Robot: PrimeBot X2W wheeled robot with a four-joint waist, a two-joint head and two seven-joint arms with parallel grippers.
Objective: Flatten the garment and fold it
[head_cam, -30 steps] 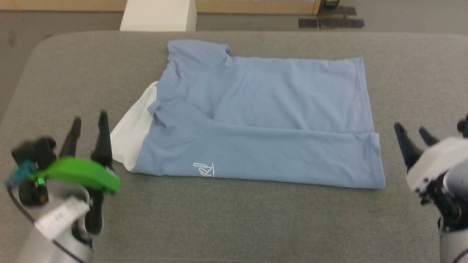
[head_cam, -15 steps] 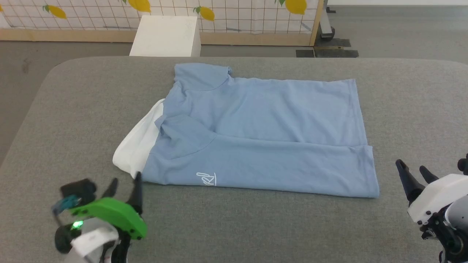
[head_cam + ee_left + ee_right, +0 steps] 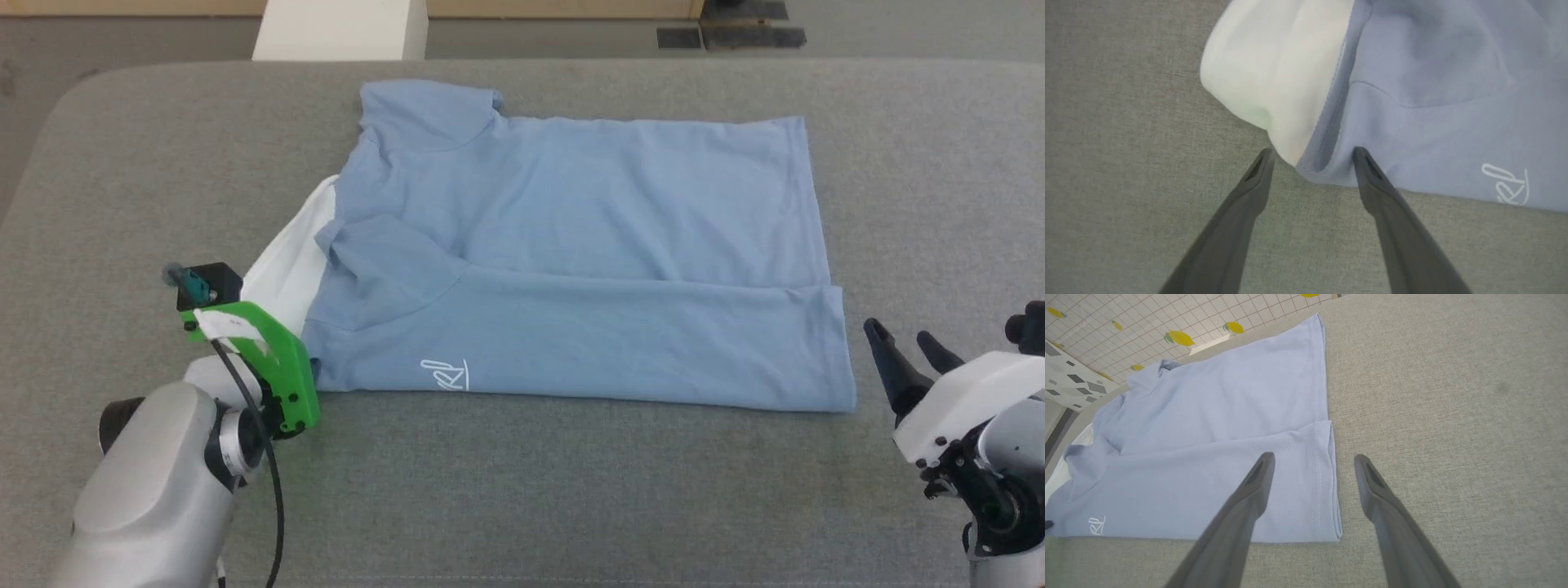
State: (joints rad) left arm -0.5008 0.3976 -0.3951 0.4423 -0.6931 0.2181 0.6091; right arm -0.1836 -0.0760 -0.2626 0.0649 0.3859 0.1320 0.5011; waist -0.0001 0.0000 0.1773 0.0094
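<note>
The garment (image 3: 571,253), a light blue polo shirt, lies folded lengthwise on the grey table (image 3: 522,498). Its white collar (image 3: 286,265) sticks out at the left and the white logo (image 3: 446,374) sits by the near edge. My left gripper (image 3: 1312,152) points down at the near-left corner. It is open, with its fingers (image 3: 1367,171) astride the spot where collar (image 3: 1274,81) meets blue cloth (image 3: 1433,102), and its green mount (image 3: 265,359) covers them from above. My right gripper (image 3: 898,333) stands open just right of the near-right corner. Its fingertips (image 3: 1265,465) hover beside the hem (image 3: 1327,469).
A white box (image 3: 339,33) stands on the floor beyond the table's far edge, with a dark mat (image 3: 731,33) to its right. A tiled panel with lemon prints (image 3: 1180,337) lies behind. Bare grey table surrounds the shirt on all sides.
The head camera has shifted. My left gripper has swung in from the left front and tipped down over the shirt's near-left corner. The right gripper has hardly moved.
</note>
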